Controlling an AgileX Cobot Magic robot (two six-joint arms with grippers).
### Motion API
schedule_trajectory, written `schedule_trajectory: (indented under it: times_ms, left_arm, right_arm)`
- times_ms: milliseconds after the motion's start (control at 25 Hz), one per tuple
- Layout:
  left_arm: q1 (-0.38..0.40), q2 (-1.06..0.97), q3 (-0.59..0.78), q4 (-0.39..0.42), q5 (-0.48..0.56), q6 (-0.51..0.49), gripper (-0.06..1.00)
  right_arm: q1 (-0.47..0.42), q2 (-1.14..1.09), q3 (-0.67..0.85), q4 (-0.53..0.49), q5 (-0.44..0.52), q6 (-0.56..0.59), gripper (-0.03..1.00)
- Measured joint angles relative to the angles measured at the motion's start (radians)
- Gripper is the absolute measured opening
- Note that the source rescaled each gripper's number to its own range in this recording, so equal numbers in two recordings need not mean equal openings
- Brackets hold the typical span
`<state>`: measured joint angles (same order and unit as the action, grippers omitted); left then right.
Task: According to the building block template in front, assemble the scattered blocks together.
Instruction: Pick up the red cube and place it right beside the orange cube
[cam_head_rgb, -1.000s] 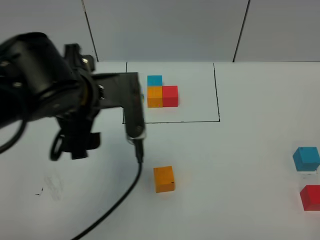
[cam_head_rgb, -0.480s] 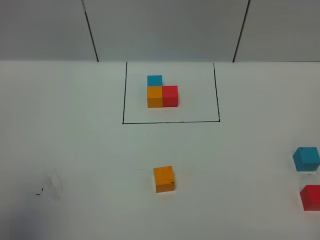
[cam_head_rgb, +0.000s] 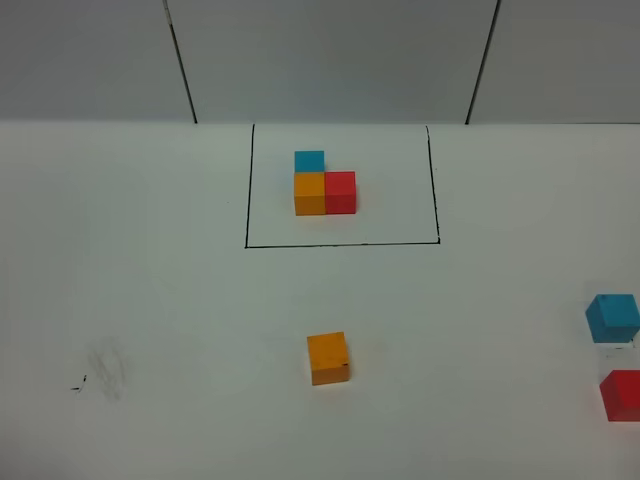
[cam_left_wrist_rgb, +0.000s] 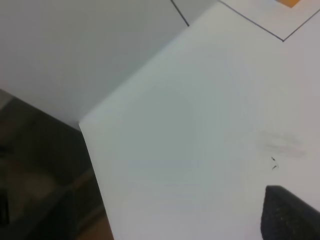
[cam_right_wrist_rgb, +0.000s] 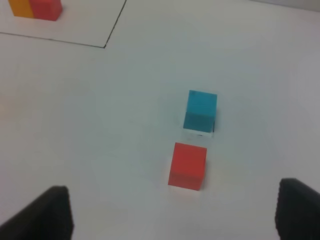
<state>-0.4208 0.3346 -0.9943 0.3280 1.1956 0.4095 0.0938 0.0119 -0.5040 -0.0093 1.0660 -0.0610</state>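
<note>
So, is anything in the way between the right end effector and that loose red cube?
Nothing visible does. The right end effector, open, has only bare table between it and the red cube; the blue cube sits beyond the red one, apart from it, not in between.

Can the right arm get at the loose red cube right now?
Probably yes: the right claw is open, with nothing between it and the loose red cube. The blue cube sits apart, on the far side.

No text, number, label or brand can be read in any view. The only markings on the white table top are a thin black rectangle outline (cam_head_rgb: 340, 243) and, on the left, a few small black marks and a grey smudge.
</note>
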Motion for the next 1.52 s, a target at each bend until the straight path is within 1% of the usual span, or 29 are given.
schedule_trajectory:
  times_ms: [80,120,160,240,320,400,480,560,680,920,1080,1520]
  left_arm:
    - [0.105,-0.046,0.031,-0.054,0.000,-0.016,0.63]
    - [0.146,-0.073,0.042,-0.079,0.000,-0.054,0.63]
    - [0.192,-0.103,0.053,-0.103,0.000,-0.106,0.63]
    - [0.264,-0.158,0.075,-0.140,-0.005,-0.282,0.63]
    - [0.330,-0.210,0.099,-0.153,-0.016,-0.403,0.63]
    - [0.369,-0.247,0.130,-0.156,-0.023,-0.452,0.63]
    - [0.404,-0.277,0.173,-0.171,-0.023,-0.465,0.63]
    - [0.425,-0.309,0.218,-0.212,-0.023,-0.470,0.63]
    - [0.434,-0.340,0.288,-0.259,-0.030,-0.473,0.63]
    - [0.436,-0.341,0.410,-0.261,-0.091,-0.486,0.63]
    - [0.436,-0.341,0.477,-0.257,-0.113,-0.492,0.63]
    - [0.436,-0.341,0.487,-0.252,-0.113,-0.492,0.63]
  right_arm:
    - [0.000,0.000,0.000,0.000,0.000,0.000,0.67]
    - [0.000,0.000,0.000,0.000,0.000,0.000,0.67]
    - [0.000,0.000,0.000,0.000,0.000,0.000,0.67]
    - [0.000,0.000,0.000,0.000,0.000,0.000,0.67]
    - [0.000,0.000,0.000,0.000,0.000,0.000,0.67]
    - [0.000,0.000,0.000,0.000,0.000,0.000,0.67]
    - [0.000,0.000,0.000,0.000,0.000,0.000,0.67]
    - [0.000,0.000,0.000,0.000,0.000,0.000,0.67]
    - [0.000,0.000,0.000,0.000,0.000,0.000,0.67]
    - [0.000,0.000,0.000,0.000,0.000,0.000,0.67]
    - [0.000,0.000,0.000,0.000,0.000,0.000,0.67]
    - [0.000,0.000,0.000,0.000,0.000,0.000,0.67]
